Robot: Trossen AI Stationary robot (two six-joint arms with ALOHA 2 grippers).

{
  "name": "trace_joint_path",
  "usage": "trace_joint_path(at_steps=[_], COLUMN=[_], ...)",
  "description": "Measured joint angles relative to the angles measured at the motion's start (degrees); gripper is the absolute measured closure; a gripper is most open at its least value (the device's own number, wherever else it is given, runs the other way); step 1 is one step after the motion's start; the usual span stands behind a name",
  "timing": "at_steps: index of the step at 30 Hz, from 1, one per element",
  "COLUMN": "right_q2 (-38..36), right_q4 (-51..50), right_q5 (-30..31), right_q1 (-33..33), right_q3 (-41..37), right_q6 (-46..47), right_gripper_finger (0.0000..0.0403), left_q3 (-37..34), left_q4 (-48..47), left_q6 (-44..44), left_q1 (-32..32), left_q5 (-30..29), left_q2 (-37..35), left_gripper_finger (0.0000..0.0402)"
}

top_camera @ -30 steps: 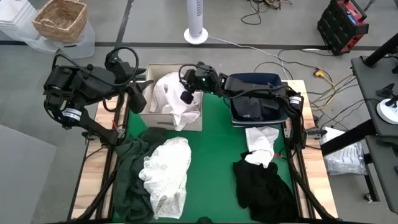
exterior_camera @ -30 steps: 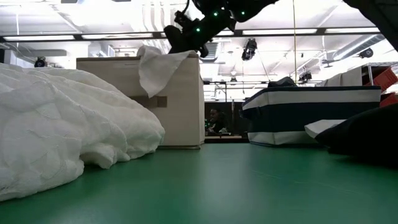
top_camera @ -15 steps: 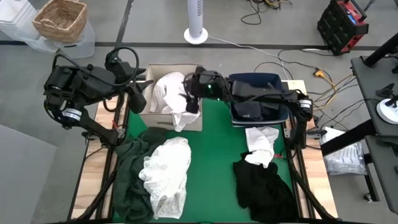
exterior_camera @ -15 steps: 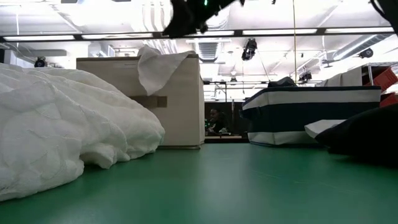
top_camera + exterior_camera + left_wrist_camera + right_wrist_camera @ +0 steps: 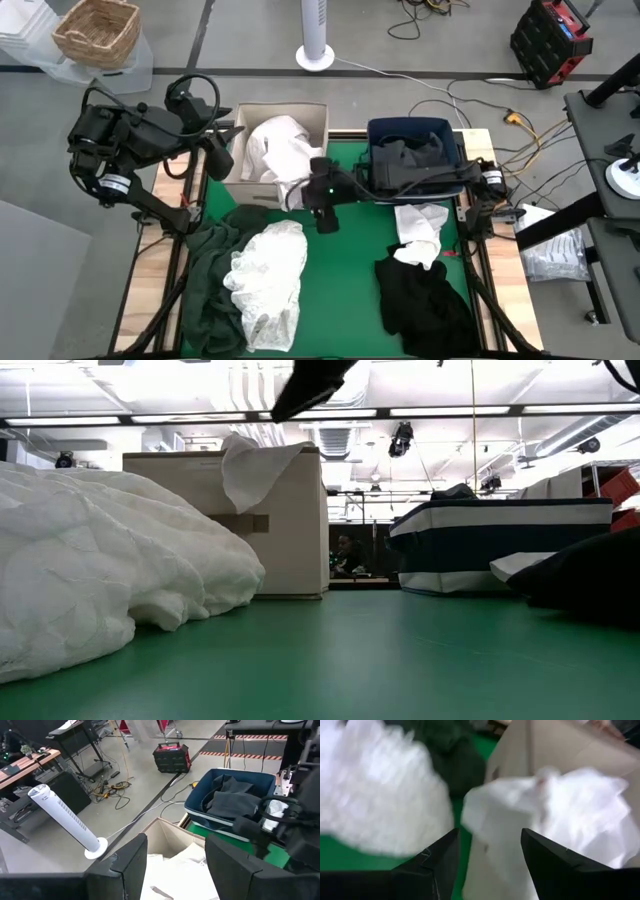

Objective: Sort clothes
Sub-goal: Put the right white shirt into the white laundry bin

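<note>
One camera hangs overhead, looking down at a slant on the whole green table (image 5: 350, 250) and both arms. Another sits at tabletop level, facing across the mat into the room (very close to a white garment (image 5: 100, 570)). Each wrist camera peers forward past its own dark fingers. The beige box (image 5: 235, 185) shows in all four views; the navy bin (image 5: 200, 812) in three.
</note>
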Motion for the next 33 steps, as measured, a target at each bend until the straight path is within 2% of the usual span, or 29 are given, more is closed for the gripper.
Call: trace_joint_path(at_steps=[10,14,20,22,28,33], right_q2=[0.0,0.0,-0.57,-1.45,-8.11,-16.65], right_q4=[-8.87,-10.42,-18.43,-21.34,-26.43,-26.27], right_q5=[1.71,1.99,2.77,4.75,12.63,17.27], right_q1=[3.39,4.09,4.86,5.13,5.64,5.61], right_q3=[-1.76,-3.25,-3.87,-3.89,-4.77,-5.89], right_q6=[6.53,12.62,21.93,23.66,28.02,30.72], right_gripper_finger=[0.023,0.0244,0.0265,0.0273,0.0289,0.0296], left_q3=[0.0,0.0,-0.38,-1.61,-10.31,-23.35], left_q4=[-0.02,-0.06,-2.75,-2.75,1.65,12.79], left_q6=[-0.44,-0.65,-3.92,-4.58,-8.18,-12.52], left_q1=[0.0,0.0,-1.07,-2.95,-11.75,-17.92], left_q5=[0.07,0.73,13.5,15.36,14.99,9.52], left_q2=[0.0,0.0,0.04,0.03,-0.71,-2.66], left_gripper_finger=[0.0224,0.0224,0.0224,0.0224,0.0224,0.0224])
